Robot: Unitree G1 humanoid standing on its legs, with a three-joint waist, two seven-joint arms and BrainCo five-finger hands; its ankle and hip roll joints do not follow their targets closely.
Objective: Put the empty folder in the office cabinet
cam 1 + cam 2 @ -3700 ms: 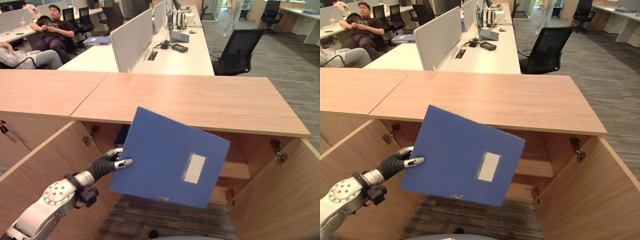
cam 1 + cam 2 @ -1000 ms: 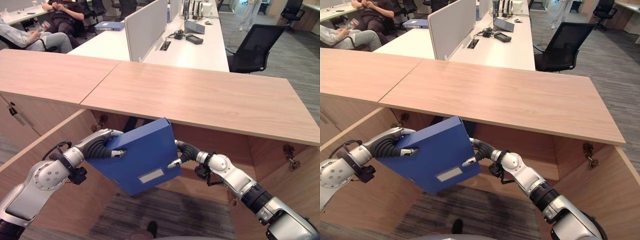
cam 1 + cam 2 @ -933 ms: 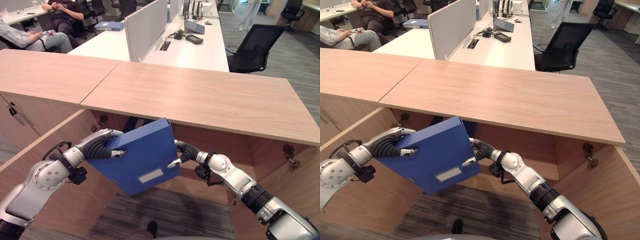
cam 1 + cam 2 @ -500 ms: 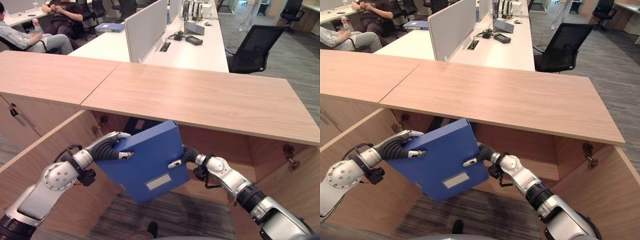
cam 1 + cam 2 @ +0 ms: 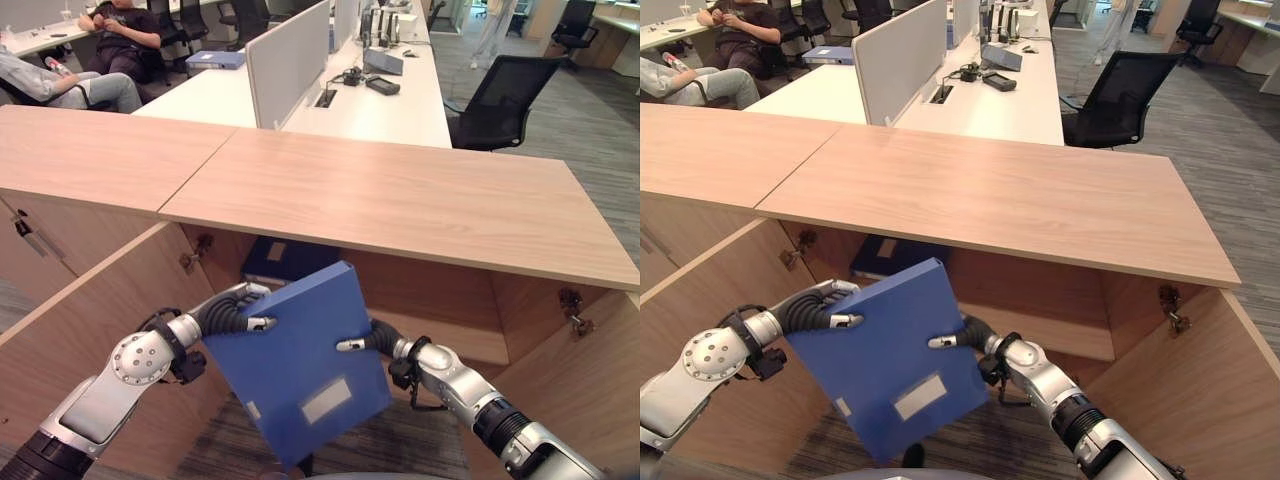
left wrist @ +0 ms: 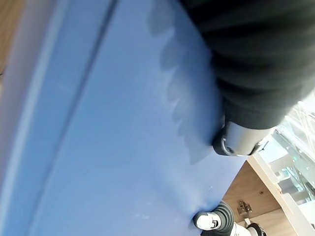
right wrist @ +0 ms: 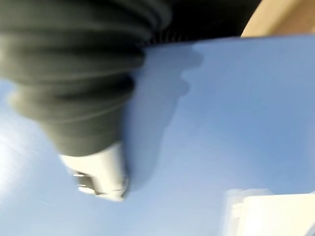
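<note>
Folder (image 5: pixel 300 370), blue with a pale label on its cover, hangs tilted in front of the open office cabinet (image 5: pixel 470 320), below the wooden surface (image 5: pixel 400 200) on top. The left hand (image 5: pixel 243 316) grips its left edge, thumb on the cover; the right hand (image 5: pixel 358 344) holds the right edge with a finger over the front. Another blue folder (image 5: pixel 285 260) lies inside the cabinet behind it.
</note>
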